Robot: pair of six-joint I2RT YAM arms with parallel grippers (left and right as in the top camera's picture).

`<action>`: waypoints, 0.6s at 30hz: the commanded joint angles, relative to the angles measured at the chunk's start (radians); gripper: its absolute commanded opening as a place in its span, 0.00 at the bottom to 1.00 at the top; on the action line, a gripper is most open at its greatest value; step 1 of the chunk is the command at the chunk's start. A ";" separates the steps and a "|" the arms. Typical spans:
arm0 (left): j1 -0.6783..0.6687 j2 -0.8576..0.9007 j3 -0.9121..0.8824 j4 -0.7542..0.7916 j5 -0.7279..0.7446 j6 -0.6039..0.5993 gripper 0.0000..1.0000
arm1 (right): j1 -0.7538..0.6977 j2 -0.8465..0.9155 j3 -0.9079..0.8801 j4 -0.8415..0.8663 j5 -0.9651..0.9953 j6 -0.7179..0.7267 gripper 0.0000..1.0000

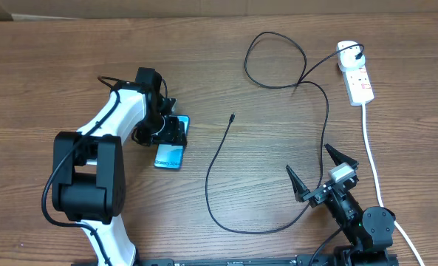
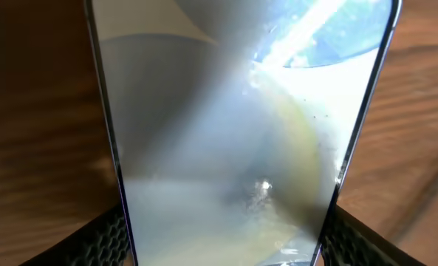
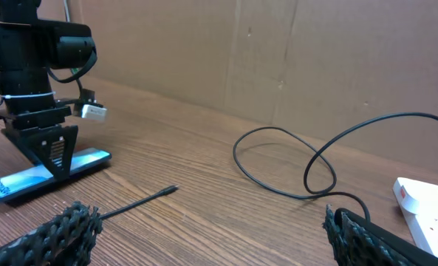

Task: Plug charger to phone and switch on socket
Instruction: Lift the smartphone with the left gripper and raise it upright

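From above, the phone [image 1: 169, 154] lies flat on the table [image 1: 56, 74]. Its long side runs up and down the picture, tipped a little. My left gripper [image 1: 168, 134] sits over the phone's top half, with one finger on each long side. The charger [image 1: 207, 185] has its little tip [image 1: 232, 117] to the right of the phone, lying loose. The thin end runs up and down too, almost in line with the phone's long side. My right gripper [image 1: 307, 157] is even further right of the phone, spread wide and holding nothing. The left gripper is nearer the tip, but it is busy, so I think the free right one has to fetch it. The socket [image 1: 359, 83] is far to the right of the phone, past all the cable.

In the left wrist view, the phone [image 2: 233, 148] fills almost everything. The black fingers [image 2: 104, 240] sit right at its two long edges. I cannot tell if they are squeezing it or only beside it (the picture is too close and blurry).

In the right wrist view, the phone [image 3: 41, 176] is over on the left, with the left gripper [image 3: 40, 144] standing on it. The tip [image 3: 170, 190] lies just right of the phone and points away from it. My right gripper [image 3: 211, 236] is wide apart and empty, with the tip lying ahead of it. The socket [image 3: 425, 210] is at the far right edge, well away from the phone.
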 commanded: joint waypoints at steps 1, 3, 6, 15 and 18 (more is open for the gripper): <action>0.002 0.039 0.034 -0.026 0.222 -0.107 0.71 | 0.006 -0.002 -0.010 0.003 0.007 -0.003 1.00; 0.002 0.038 0.045 -0.029 0.291 -0.155 0.71 | 0.006 -0.002 -0.010 0.002 0.007 -0.003 1.00; 0.002 0.039 0.053 -0.019 0.503 -0.229 0.71 | 0.006 -0.002 -0.010 0.003 0.007 -0.003 1.00; 0.000 0.039 0.053 0.085 0.959 -0.560 0.68 | 0.006 -0.002 -0.010 0.003 0.007 -0.003 1.00; -0.016 0.039 0.053 0.150 1.015 -0.769 0.72 | 0.006 -0.002 -0.010 0.003 0.007 -0.003 1.00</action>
